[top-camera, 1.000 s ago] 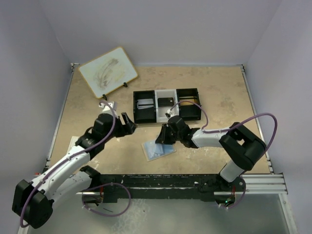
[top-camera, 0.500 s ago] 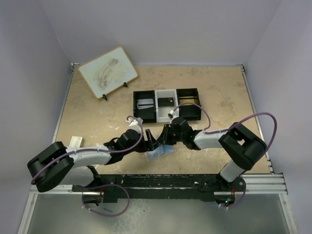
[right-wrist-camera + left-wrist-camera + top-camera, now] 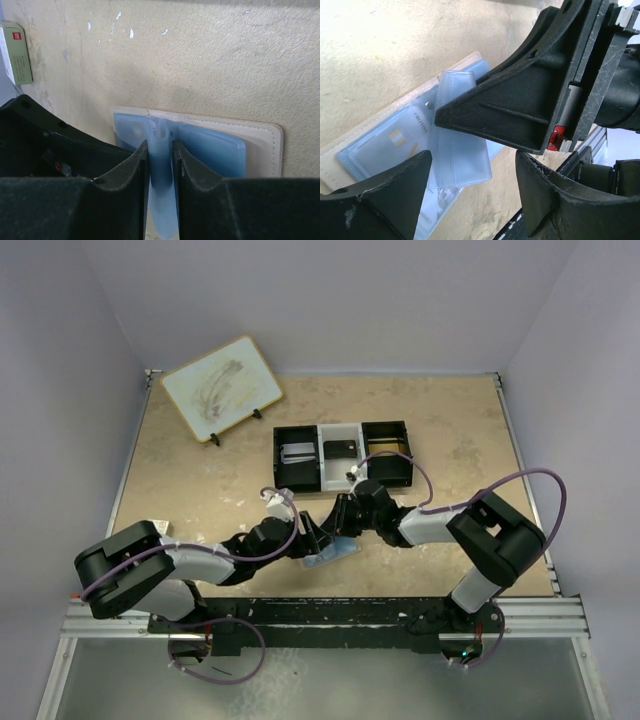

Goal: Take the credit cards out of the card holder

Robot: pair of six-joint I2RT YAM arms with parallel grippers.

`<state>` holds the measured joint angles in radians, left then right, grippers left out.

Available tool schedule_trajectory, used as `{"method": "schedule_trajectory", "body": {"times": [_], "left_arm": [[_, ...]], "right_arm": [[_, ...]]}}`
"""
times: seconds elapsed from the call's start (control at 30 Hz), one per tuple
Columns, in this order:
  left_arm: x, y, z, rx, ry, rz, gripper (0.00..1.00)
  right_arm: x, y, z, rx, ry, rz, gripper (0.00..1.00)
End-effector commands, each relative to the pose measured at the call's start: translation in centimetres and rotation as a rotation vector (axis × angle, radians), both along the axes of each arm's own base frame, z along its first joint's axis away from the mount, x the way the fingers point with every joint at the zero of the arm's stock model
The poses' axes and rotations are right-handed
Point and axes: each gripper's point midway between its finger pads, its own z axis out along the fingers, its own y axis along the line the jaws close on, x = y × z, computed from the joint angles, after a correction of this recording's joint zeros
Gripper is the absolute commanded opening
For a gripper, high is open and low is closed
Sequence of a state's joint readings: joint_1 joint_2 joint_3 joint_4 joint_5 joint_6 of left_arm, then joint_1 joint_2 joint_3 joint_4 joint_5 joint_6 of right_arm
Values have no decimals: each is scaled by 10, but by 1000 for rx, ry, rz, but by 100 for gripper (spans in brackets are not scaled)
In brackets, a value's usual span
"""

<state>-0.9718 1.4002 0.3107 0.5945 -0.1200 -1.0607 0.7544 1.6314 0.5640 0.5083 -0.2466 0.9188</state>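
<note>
The card holder [image 3: 336, 554] lies open on the table near the front, pale blue with a tan edge [image 3: 265, 145]. My right gripper [image 3: 161, 152] is shut on one clear blue sleeve [image 3: 462, 150] of it and holds that sleeve up off the rest. A credit card [image 3: 400, 137] with a chip shows through a flat sleeve. My left gripper [image 3: 472, 167] stands open just left of the right gripper [image 3: 339, 528], with the sleeve's free edge between its fingers and untouched. In the tray [image 3: 342, 478], a silvery card [image 3: 295, 453] and a dark card [image 3: 340, 448] lie in separate compartments.
The black-and-white tray sits just behind the two grippers. A wood-framed whiteboard [image 3: 221, 388] stands at the back left. A small green-and-white box [image 3: 15, 52] lies at the table's left edge [image 3: 155, 530]. The arms' base rail [image 3: 330, 612] runs close in front.
My left arm has swung in from the left and down, bringing its open gripper beside the right gripper at the card holder. The right gripper has stayed on the sleeve.
</note>
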Motion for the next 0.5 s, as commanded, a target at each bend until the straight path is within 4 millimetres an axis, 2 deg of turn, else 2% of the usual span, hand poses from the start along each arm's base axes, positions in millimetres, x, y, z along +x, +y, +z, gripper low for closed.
{"method": "schedule_trajectory", "body": {"times": [0.0,0.1,0.2,0.33,0.47], "left_arm": [[-5,29,-26,42,35,104,67],[-8,24,-23,17,32,78,67],[-8,18,-20,-3,26,55,66],[-8,11,-14,-56,20,54,61],[-10,7,-11,-92,19,38,58]], "right_arm": [[-17,-6,-18,-23,69,37,29],[-14,-8,-15,-49,50,38,39],[1,-13,-10,-111,-10,8,45],[3,-27,-17,-204,-17,-8,47],[2,-33,-20,-271,-25,19,51]]}}
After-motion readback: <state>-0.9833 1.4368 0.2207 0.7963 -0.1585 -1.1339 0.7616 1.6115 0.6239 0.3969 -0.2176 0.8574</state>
